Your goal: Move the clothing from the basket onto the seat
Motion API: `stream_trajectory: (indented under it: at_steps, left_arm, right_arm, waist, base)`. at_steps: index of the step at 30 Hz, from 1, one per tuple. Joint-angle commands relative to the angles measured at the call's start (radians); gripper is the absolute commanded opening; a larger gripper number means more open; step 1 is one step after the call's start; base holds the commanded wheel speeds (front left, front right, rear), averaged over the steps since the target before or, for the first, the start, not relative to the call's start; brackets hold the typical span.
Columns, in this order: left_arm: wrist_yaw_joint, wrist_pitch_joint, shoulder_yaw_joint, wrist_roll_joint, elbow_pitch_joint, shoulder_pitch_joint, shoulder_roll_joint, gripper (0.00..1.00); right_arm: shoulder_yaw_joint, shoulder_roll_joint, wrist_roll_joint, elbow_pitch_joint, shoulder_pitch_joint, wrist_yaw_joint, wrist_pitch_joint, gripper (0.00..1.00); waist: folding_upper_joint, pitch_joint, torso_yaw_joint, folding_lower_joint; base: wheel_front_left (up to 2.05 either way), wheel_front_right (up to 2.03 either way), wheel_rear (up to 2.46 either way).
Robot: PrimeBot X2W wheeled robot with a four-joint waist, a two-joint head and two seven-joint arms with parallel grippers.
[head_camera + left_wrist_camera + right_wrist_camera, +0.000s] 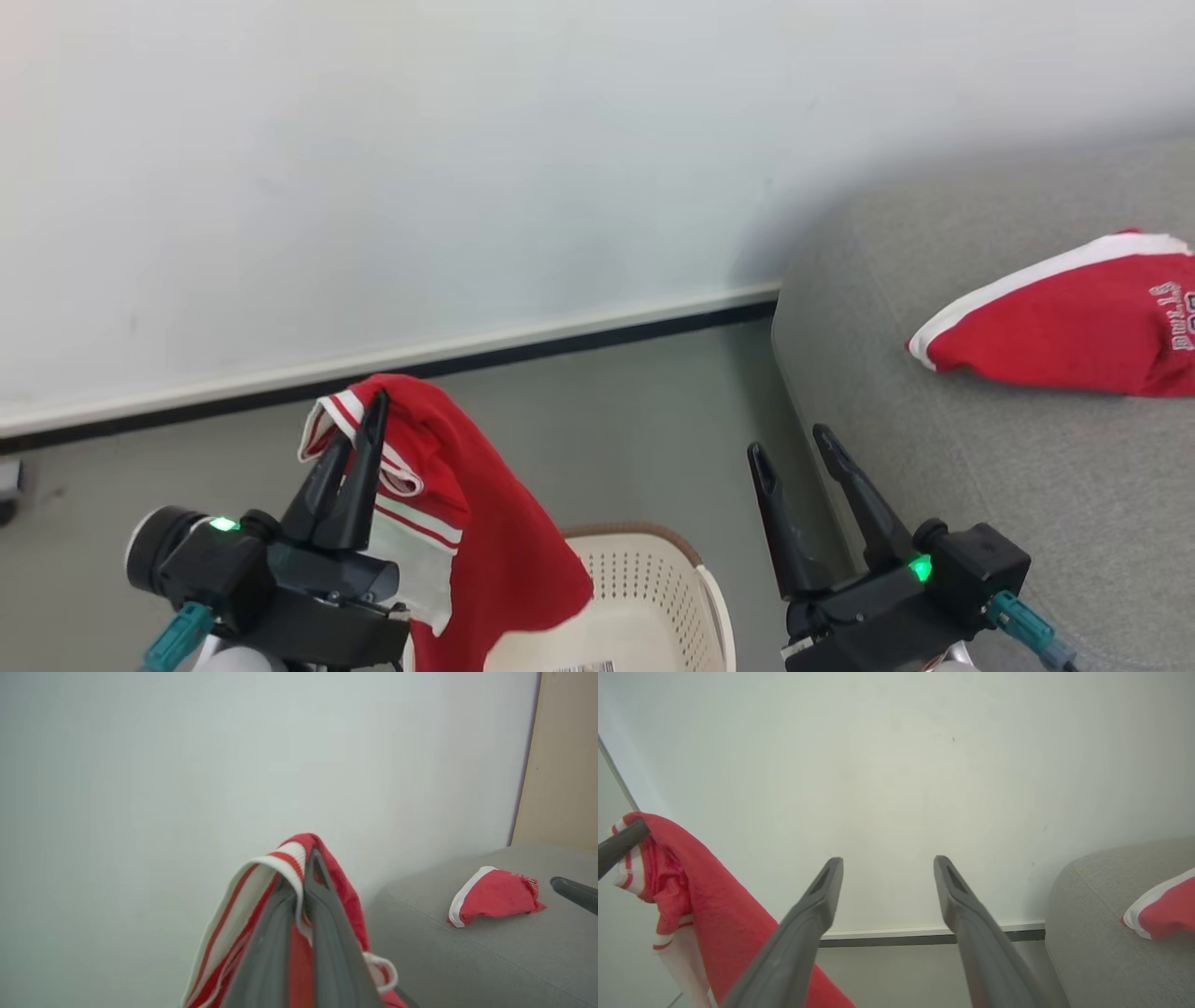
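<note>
Grey sofa (980, 485) beside white wall (467, 140); left hand (376, 403) pinching red garment (495, 523), right hand (789, 443) spread.

The left gripper (372, 411) and right gripper (790, 442) share blocky black housings, each with two long, tapering dark-grey fingers (808, 924) slotted near the tip, a glowing green light (222, 524) and a teal cable connector (177, 635). A black cylinder (154, 551) juts from the left housing.

A plain white wall (467, 140) stands behind. Along its foot runs a white skirting board (467, 347) with a dark strip beneath, meeting the grey floor (616, 439). A beige panel (565, 756) adjoins the wall's edge.
</note>
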State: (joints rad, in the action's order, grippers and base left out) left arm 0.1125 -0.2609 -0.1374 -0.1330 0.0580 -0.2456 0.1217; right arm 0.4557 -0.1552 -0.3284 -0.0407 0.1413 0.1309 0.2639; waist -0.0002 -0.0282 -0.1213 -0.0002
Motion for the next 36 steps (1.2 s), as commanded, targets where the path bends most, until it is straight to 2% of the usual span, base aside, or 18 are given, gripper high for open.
stream_trajectory:
  at_steps: [1, 9, 13, 22, 29, 36]
  left_arm:
    - [0.002, -0.006, 0.005, 0.007, 0.009, -0.004, 0.003, 0.0]
    - [0.014, -0.006, -0.029, 0.017, 0.052, -0.054, 0.013, 0.0]
    - [0.016, -0.006, -0.065, 0.017, 0.063, -0.099, 0.021, 0.0]
    - [0.018, -0.006, -0.203, 0.026, 0.059, -0.213, 0.044, 0.0]
    - [0.018, -0.006, -0.288, 0.034, 0.068, -0.278, 0.037, 0.0]
    - [0.018, -0.006, -0.362, 0.034, 0.081, -0.332, 0.014, 0.0]
  right_arm:
    - [0.006, -0.006, -0.005, 0.0, -0.016, 0.0, 0.001, 1.0]
    - [0.059, -0.013, -0.03, 0.011, -0.01, 0.0, 0.001, 1.0]
    - [0.127, -0.022, -0.045, 0.03, 0.013, 0.0, 0.001, 1.0]
    - [0.213, -0.048, -0.06, 0.065, 0.057, 0.0, 0.001, 1.0]
    - [0.225, -0.066, -0.053, 0.03, 0.077, 0.0, 0.001, 1.0]
    - [0.212, -0.057, -0.025, -0.052, 0.085, 0.0, 0.001, 1.0]
  waist:
    - [0.0002, 0.048, -0.014, 0.0002]
    - [0.0002, 0.06, -0.032, 0.0002]
    - [0.0002, 0.05, -0.044, 0.0002]
    - [0.0002, 0.028, -0.066, 0.0002]
    - [0.0002, 0.028, -0.078, 0.0002]
    - [0.0002, 0.033, -0.076, 0.0002]
  base:
    - [0.0, 0.0, 0.0]
    - [0.0, 0.0, 0.0]
    - [0.0, 0.0, 0.0]
    - [0.0, 0.0, 0.0]
    - [0.0, 0.0, 0.0]
    - [0.0, 0.0, 0.0]
